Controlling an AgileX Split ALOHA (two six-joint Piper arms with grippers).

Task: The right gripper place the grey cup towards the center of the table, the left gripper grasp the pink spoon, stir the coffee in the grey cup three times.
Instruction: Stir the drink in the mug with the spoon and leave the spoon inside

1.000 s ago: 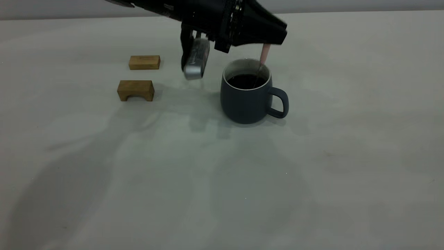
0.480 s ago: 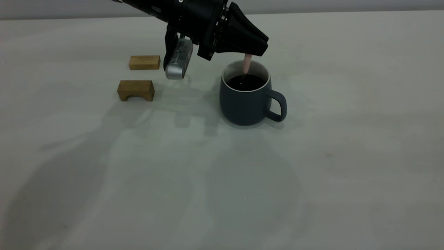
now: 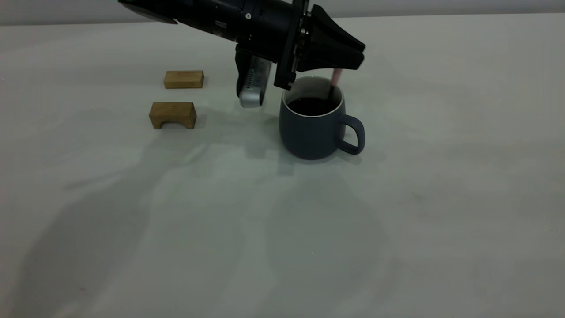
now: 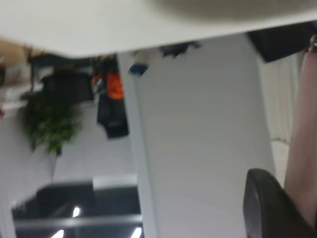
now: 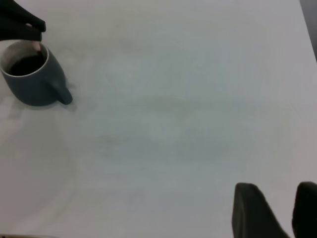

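Note:
The grey cup [image 3: 315,132] stands upright near the middle of the table [image 3: 397,221], handle to the right, with dark coffee [image 3: 313,106] inside. My left gripper [image 3: 358,56] hovers just above the cup's far right rim, shut on the pink spoon [image 3: 336,76]. The spoon hangs down into the cup and its bowl is hidden in the coffee. The left wrist view shows mostly the room, with the pink handle [image 4: 303,148] beside one dark finger [image 4: 267,208] at the right edge. In the right wrist view the cup [image 5: 32,87] is far off, and my right gripper [image 5: 291,214] hangs open over bare table, holding nothing.
Two tan wooden blocks lie left of the cup: a flat one [image 3: 183,79] and an arched one [image 3: 172,115]. The left arm's silver wrist camera [image 3: 252,86] hangs close to the cup's left side. Bare table spreads in front and to the right.
The left gripper swung the spoon from the cup's right rim to its middle, then back to the right rim. The cup nudged slightly left early on.

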